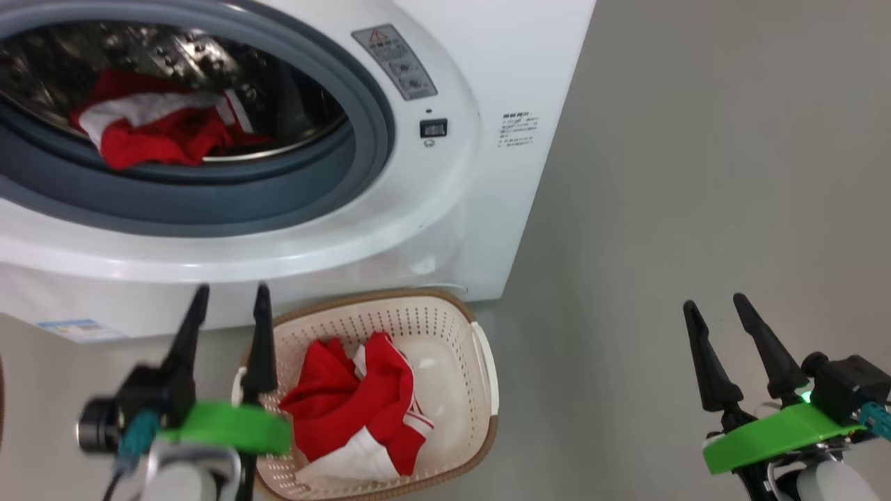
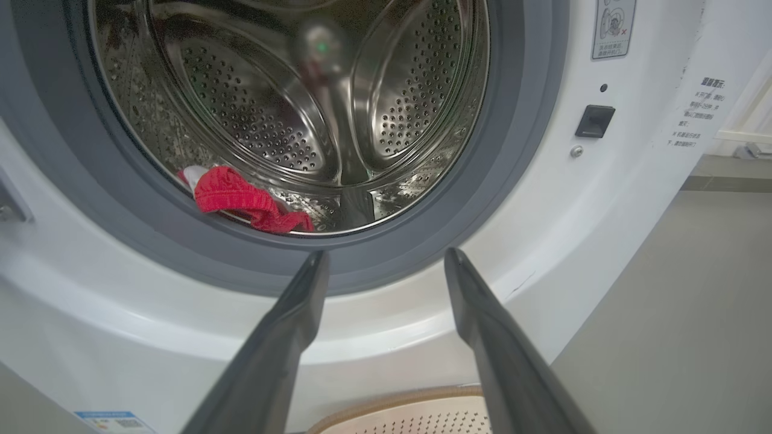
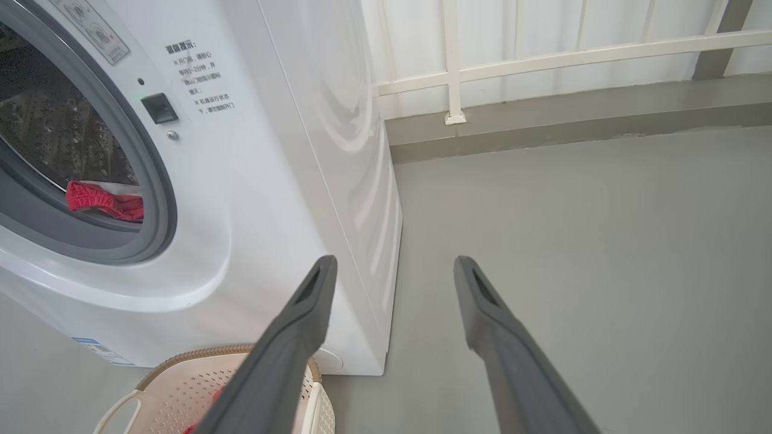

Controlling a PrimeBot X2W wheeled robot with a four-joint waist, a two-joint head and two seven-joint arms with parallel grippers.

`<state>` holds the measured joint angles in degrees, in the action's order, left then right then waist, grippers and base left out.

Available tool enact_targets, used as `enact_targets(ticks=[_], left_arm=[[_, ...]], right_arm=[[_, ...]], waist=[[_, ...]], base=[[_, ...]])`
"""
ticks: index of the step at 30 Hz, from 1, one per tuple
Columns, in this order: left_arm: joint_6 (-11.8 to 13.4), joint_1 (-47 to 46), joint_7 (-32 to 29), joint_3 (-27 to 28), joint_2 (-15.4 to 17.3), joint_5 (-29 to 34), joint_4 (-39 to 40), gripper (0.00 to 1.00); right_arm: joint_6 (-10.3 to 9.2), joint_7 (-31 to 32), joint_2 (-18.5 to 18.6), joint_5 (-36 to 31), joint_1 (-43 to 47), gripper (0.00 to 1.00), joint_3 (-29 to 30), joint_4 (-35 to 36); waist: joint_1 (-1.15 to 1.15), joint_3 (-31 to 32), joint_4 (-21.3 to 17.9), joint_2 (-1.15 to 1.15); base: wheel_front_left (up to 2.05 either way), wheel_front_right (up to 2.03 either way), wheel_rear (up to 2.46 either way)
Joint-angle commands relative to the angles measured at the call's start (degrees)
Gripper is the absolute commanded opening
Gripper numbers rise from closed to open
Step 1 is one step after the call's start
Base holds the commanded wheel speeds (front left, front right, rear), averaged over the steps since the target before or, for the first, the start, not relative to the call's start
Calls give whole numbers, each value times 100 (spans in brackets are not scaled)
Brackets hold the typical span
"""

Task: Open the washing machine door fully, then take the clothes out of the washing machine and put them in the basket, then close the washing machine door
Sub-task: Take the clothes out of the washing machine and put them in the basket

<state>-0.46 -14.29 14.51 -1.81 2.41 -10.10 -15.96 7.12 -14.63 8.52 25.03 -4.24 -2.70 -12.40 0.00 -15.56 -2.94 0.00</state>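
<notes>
Progress check: washing machine (image 1: 487, 139) mouth is wide open with nothing across it, so I'd call the door step done; one red-and-white garment (image 1: 348, 407) already lies in the basket (image 1: 390, 298), which sits on the floor (image 1: 696, 139) right against the machine's front; another red-and-white bundle (image 1: 153, 132) sits in the drum (image 2: 289, 90) just behind the grey seal (image 1: 209, 202), so unloading looks roughly half done; left gripper (image 1: 233, 287) hovers by the basket's left rim, jaws spread, nothing in them; right gripper (image 1: 714, 300) is well off to the side over bare floor, also spread and empty; closing the door comes last.
</notes>
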Motion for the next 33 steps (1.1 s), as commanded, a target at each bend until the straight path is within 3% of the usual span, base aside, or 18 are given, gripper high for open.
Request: enact_targets(ticks=[1, 17, 33], left_arm=[[26, -460, 49, 151, 134, 125, -147, 100], [206, -3572, -506, -222, 933, 821, -2871, 100], [600, -5180, -941, -1117, 1654, 1879, -4840, 100]], right_arm=[[36, -37, 30, -6, -170, 100, -148, 144], [36, -37, -108, 72, -671, 100, -176, 149], [36, -37, -149, 82, -807, 100, -220, 174]], waist=[[0, -276, -10, 0], [0, -1022, -288, 0], [0, -1282, -388, 0]], base=[[0, 0, 0], [0, 0, 0], [0, 0, 0]])
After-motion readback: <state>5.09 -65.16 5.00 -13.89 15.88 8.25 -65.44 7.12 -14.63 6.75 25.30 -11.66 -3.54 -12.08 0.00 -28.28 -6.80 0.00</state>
